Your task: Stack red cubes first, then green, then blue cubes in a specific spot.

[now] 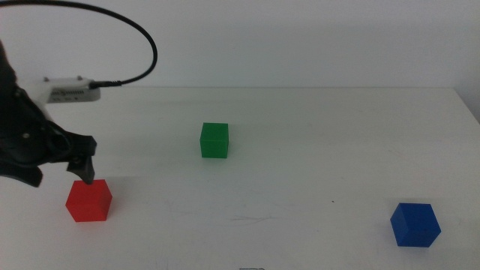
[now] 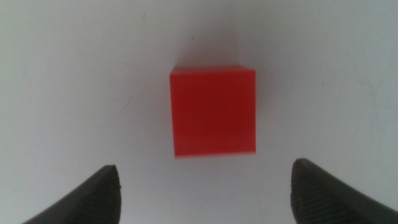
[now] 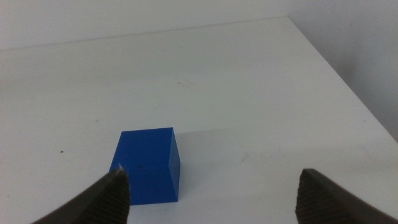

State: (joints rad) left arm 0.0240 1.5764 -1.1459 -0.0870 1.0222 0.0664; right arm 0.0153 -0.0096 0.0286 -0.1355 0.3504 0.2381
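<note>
Two jaws of the left gripper point(image 1: 61, 174) stand apart above the red cube point(image 1: 88, 200); the green cube point(image 1: 214, 140) sits at its two o'clock.

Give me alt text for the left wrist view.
A red cube sits on a white table, seen from directly above. The left claw hangs open over it, its two dark tips spread wider than the cube and not touching it.

Surface point(image 1: 315, 172): plain white, matte, evenly lit; faint scuffs present. Wall point(image 1: 300, 37) behind: pale, bare, meeting the surface's far edge.
</note>
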